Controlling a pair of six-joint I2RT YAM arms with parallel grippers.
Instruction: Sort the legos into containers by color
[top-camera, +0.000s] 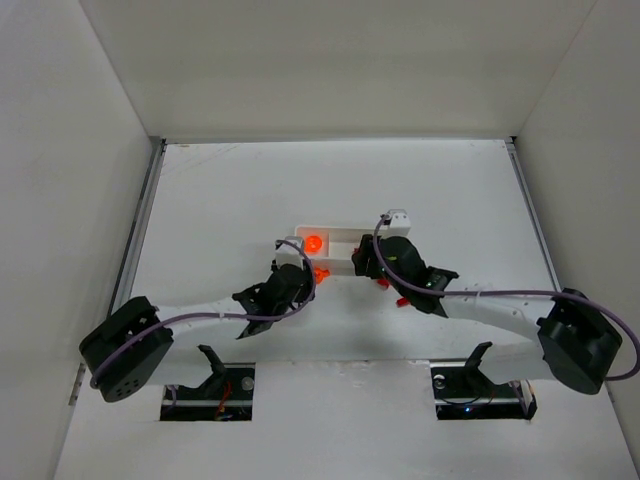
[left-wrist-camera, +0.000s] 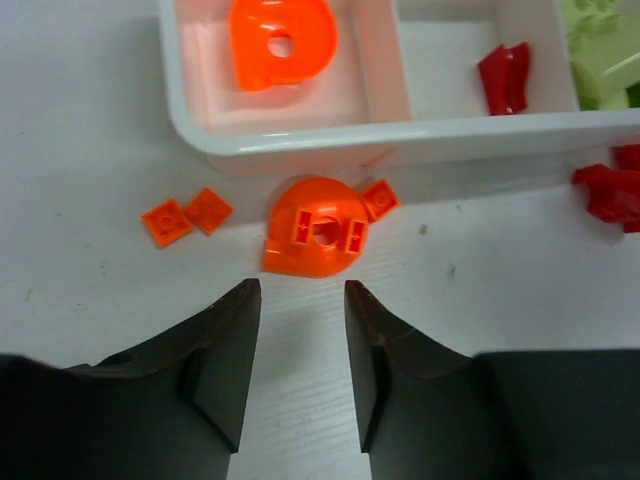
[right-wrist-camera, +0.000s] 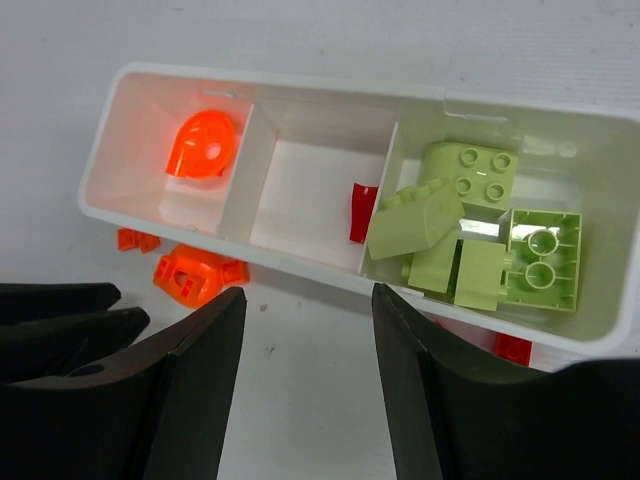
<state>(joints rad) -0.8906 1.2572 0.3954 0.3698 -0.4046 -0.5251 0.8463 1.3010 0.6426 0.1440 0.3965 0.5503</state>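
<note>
The white tray (right-wrist-camera: 300, 265) holds orange, red and green legos in separate compartments, and only the right wrist view shows the green bricks (right-wrist-camera: 480, 230) whole. Just in front of it, the left gripper (left-wrist-camera: 300, 330) and right gripper (right-wrist-camera: 305, 340) are both parted and empty. A rounded orange piece (left-wrist-camera: 315, 228) lies against the tray's near wall. Grabbing it there could shove the tray or catch the small orange tile (left-wrist-camera: 378, 198) touching it, which the top view can't resolve.
</note>
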